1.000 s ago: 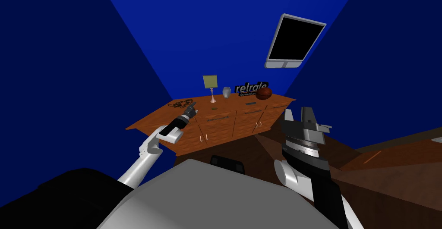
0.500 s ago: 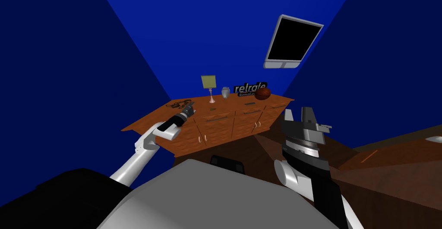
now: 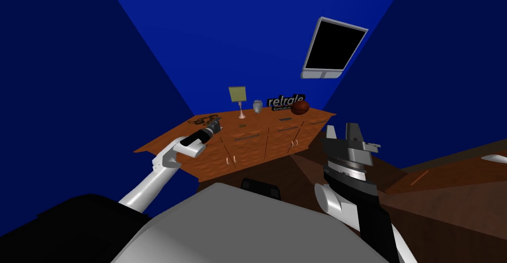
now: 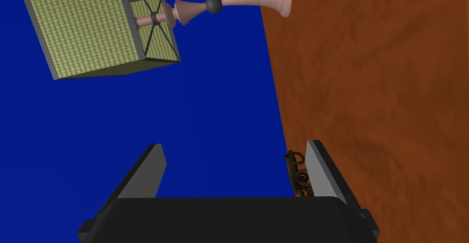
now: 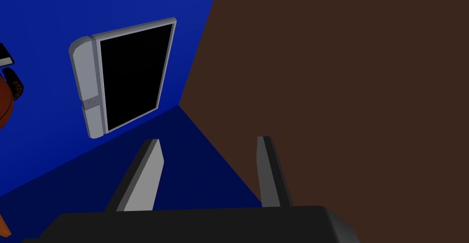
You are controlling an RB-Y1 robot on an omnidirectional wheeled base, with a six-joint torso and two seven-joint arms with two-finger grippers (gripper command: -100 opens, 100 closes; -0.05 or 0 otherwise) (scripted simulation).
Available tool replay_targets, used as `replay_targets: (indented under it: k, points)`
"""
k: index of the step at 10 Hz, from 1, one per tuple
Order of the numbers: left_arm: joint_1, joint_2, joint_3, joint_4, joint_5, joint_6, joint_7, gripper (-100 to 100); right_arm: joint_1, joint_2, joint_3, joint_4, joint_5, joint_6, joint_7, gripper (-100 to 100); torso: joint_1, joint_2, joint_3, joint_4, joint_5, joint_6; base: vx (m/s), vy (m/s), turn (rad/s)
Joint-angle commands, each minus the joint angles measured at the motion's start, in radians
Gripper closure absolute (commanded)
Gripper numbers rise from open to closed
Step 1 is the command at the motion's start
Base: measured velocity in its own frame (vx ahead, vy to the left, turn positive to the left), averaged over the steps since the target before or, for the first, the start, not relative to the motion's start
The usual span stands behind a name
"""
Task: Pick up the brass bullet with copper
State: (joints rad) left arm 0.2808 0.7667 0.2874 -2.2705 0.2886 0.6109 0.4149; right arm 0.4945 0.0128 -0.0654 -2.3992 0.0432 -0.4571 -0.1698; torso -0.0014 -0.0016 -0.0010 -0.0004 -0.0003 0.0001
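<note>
Two end effectors: both with fingers apart, neither holding anything.
Left end effector (image 3: 217,124): out over the left part of the wooden counter (image 3: 267,120), low above its top.
Beside one finger: a dark tangled object (image 4: 297,177), very close; I cannot tell whether they touch.
Bullet (image 3: 242,125): a small brass-coloured speck lying on the counter just in front of the lamp (image 4: 98,25), to the right of the reaching arm and apart from it.
Right end effector (image 3: 341,129): raised, well apart from the counter.
Back of counter: vase (image 3: 257,106), lettered sign (image 3: 286,100), brown ball (image 3: 300,107).
</note>
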Motion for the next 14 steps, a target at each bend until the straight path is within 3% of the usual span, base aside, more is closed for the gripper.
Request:
replay_targets:
  k: [1, 2, 3, 5, 6, 8, 9, 11, 12, 14]
  points:
    - [-0.008, 0.013, 0.007, 0.001, 0.008, 0.050, 0.011, -100, 0.000, 0.000, 0.000, 0.000, 0.000, 0.000, 0.000, 0, 0.000, 0.000, 0.000, 0.000, 0.000, 0.000, 0.032, -0.027, -0.021]
    - [-0.008, 0.013, 0.007, 0.001, 0.008, 0.062, 0.011, -100, 0.000, 0.000, 0.000, 0.000, 0.000, 0.000, 0.000, 0, 0.000, 0.000, 0.000, 0.000, 0.000, 0.000, 0.016, -0.017, 0.010]
    - [-0.022, 0.046, 0.024, 0.013, 0.038, 0.100, 0.031, -100, 0.000, 0.000, 0.000, 0.000, 0.000, 0.000, 0.000, 0, 0.000, 0.000, 0.000, 0.000, 0.000, 0.000, 0.029, -0.032, -0.047]
    - [-0.022, 0.046, 0.024, 0.013, 0.038, 0.136, 0.031, -100, 0.000, 0.000, 0.000, 0.000, 0.000, 0.000, 0.000, 0, -0.001, 0.000, 0.000, 0.000, 0.000, 0.000, 0.022, -0.024, -0.012]
    - [-0.036, 0.078, 0.042, 0.026, 0.068, 0.174, 0.050, -100, 0.000, 0.000, 0.000, 0.000, 0.000, 0.000, 0.000, 0, 0.000, 0.001, 0.000, 0.000, 0.000, 0.000, 0.040, -0.034, -0.063]
    - [-0.036, 0.078, 0.042, 0.026, 0.068, 0.209, 0.050, -100, 0.000, 0.000, 0.000, 0.000, 0.000, 0.000, 0.000, 0, -0.001, -0.001, -0.001, 0.000, 0.000, 0.000, 0.027, -0.023, -0.010]
    - [-0.050, 0.107, 0.058, 0.040, 0.101, 0.246, 0.067, -100, 0.000, 0.000, 0.000, 0.000, 0.000, 0.000, 0.000, 0, 0.000, 0.000, 0.000, 0.000, 0.000, 0.000, 0.037, -0.039, -0.068]
    - [-0.050, 0.107, 0.058, 0.040, 0.101, 0.281, 0.067, -100, 0.000, 0.000, 0.000, 0.000, 0.000, 0.000, 0.000, 0, -0.001, -0.001, 0.000, 0.000, 0.000, 0.000, 0.027, -0.029, -0.011]
    - [-0.065, 0.133, 0.073, 0.055, 0.136, 0.317, 0.084, -100, 0.000, 0.000, 0.000, 0.000, 0.000, 0.000, 0.000, 0, 0.000, 0.000, 0.000, 0.000, 0.000, 0.000, 0.030, -0.032, -0.062]
    - [-0.065, 0.133, 0.073, 0.055, 0.136, 0.352, 0.084, -100, 0.000, 0.000, 0.000, 0.000, 0.000, 0.000, 0.000, 0, -0.001, -0.001, 0.000, 0.000, 0.000, 0.000, 0.032, -0.025, -0.020]
